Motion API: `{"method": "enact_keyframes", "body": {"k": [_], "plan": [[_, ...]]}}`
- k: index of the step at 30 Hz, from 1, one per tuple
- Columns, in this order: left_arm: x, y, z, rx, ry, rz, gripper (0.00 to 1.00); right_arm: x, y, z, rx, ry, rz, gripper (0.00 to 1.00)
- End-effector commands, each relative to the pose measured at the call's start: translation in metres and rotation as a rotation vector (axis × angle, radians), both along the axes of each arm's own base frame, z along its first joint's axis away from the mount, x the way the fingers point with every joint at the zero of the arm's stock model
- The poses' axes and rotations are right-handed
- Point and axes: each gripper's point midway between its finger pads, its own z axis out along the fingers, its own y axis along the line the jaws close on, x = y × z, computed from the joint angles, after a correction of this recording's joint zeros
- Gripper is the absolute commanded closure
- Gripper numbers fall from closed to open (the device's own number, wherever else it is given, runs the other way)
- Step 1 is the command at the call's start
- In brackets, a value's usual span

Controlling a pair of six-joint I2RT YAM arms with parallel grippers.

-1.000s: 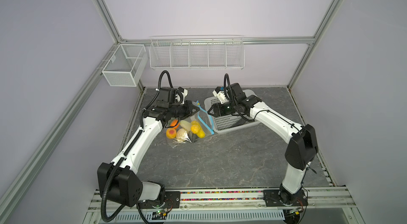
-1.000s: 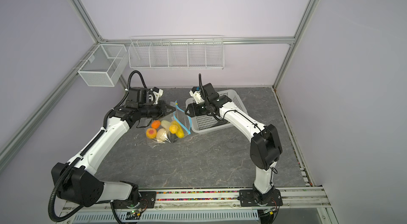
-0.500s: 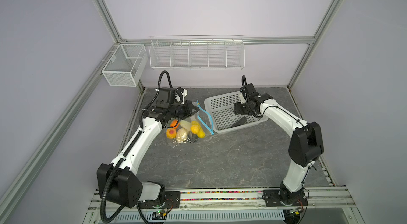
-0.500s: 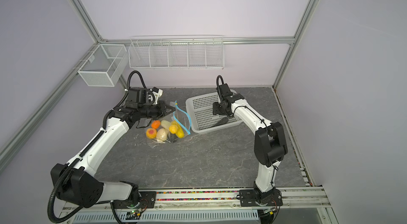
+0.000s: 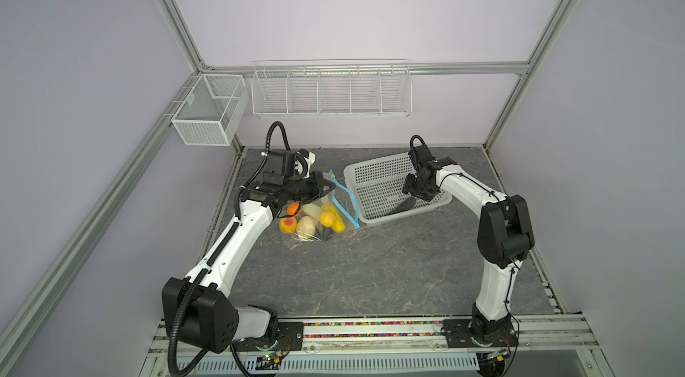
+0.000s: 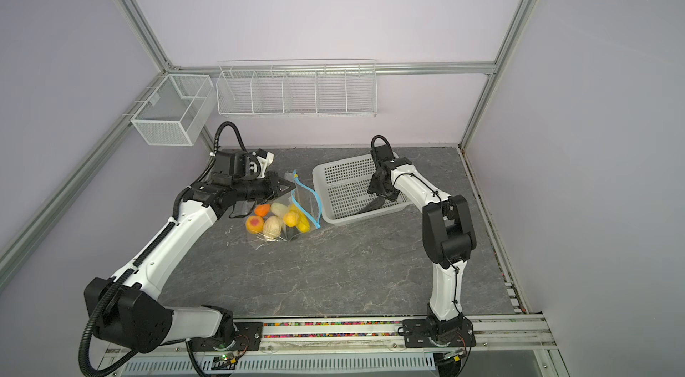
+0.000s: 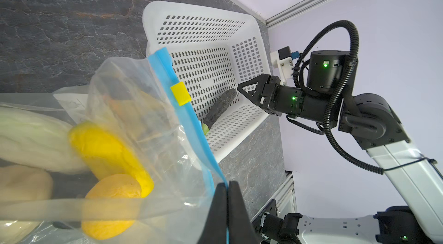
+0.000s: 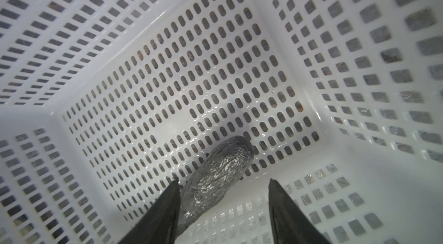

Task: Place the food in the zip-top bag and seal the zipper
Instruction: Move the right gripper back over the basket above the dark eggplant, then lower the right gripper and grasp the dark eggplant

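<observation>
The dark green piece (image 8: 215, 178) lies on the white basket (image 8: 72, 39) floor, just ahead of the right gripper (image 8: 223, 180). Its jaws stand apart, with the piece nearer one finger, so it should centre before closing. The left gripper (image 7: 227, 184) is pinched together on the zipper (image 7: 167, 75), propping the zip-top bag (image 7: 134, 101) open.

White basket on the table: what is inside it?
Only one dark green vegetable lies on the white basket floor, by a wall. The right gripper hangs open over it; one finger covers its near end.
</observation>
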Motion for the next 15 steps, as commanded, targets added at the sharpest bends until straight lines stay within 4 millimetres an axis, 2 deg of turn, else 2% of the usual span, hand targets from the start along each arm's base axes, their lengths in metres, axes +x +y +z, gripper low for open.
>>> {"method": "enact_keyframes", "body": {"k": [1, 15], "plan": [[-0.005, 0.0, 0.009, -0.006, -0.032, -0.011, 1.0, -0.005, -0.001, -0.014, 0.029, 0.068, -0.077, 0.4], [-0.005, 0.001, 0.009, -0.005, -0.031, -0.007, 1.0, -0.001, 0.013, -0.05, 0.107, 0.141, -0.108, 0.42]]}}
